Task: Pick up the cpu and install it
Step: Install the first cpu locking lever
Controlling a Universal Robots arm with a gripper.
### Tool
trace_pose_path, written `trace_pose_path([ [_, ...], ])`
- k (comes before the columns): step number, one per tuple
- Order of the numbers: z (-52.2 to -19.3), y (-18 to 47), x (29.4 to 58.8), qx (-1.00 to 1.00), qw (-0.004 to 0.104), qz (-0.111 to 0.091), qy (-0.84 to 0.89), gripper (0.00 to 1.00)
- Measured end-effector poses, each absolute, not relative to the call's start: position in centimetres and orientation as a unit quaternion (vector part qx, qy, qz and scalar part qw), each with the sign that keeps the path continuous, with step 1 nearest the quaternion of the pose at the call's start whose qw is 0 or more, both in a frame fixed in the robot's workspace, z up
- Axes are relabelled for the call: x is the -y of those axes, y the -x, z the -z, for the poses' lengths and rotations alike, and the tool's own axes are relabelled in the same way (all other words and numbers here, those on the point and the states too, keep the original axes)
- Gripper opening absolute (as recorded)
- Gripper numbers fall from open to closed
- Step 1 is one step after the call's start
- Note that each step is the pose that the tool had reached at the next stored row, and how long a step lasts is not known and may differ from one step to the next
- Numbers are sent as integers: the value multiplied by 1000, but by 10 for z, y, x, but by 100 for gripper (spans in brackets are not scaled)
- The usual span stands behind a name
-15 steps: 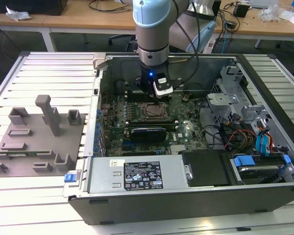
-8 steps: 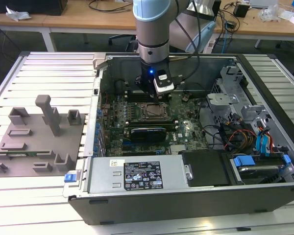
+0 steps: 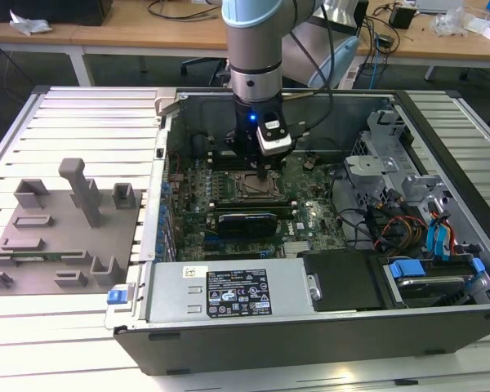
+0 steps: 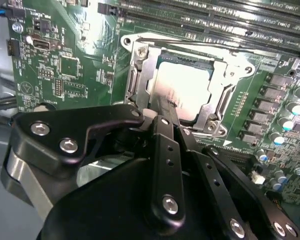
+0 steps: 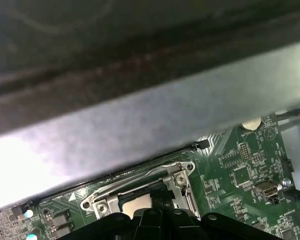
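Under the fingers, socketed cpu.

Even overhead brightness outside; glare on the cpu, blurred grey case wall close up

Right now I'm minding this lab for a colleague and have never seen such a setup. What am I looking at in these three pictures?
A robot arm reaches down into an opened computer case lying on a slatted table. The exterior view looks on from outside; both wrist views ride on the arm. Its gripper sits over the processor socket frame on the green motherboard. The cpu, a pale silvery square, lies within that frame, with the fingertips at its edge. A grey fixture tray rests on the table at the exterior view's left.
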State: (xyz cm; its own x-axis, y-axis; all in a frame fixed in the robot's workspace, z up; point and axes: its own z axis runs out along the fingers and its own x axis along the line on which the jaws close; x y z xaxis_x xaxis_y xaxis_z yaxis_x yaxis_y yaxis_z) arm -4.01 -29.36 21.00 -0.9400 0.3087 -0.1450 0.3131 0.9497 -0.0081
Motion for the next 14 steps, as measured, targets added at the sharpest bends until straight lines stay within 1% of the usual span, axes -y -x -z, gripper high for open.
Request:
trace_pose_path([
  [4, -210, 40, 294, -985, 71, 16, -158, 11],
  [5, -210, 40, 294, -985, 66, 17, -158, 11],
  [6, -210, 39, 294, -986, 47, 20, -158, 11],
  [7, -210, 39, 294, -987, 40, 21, -157, 11],
  [8, -210, 39, 294, -987, 38, 21, -157, 11],
  [14, -210, 39, 302, -987, 38, 21, -157, 11],
])
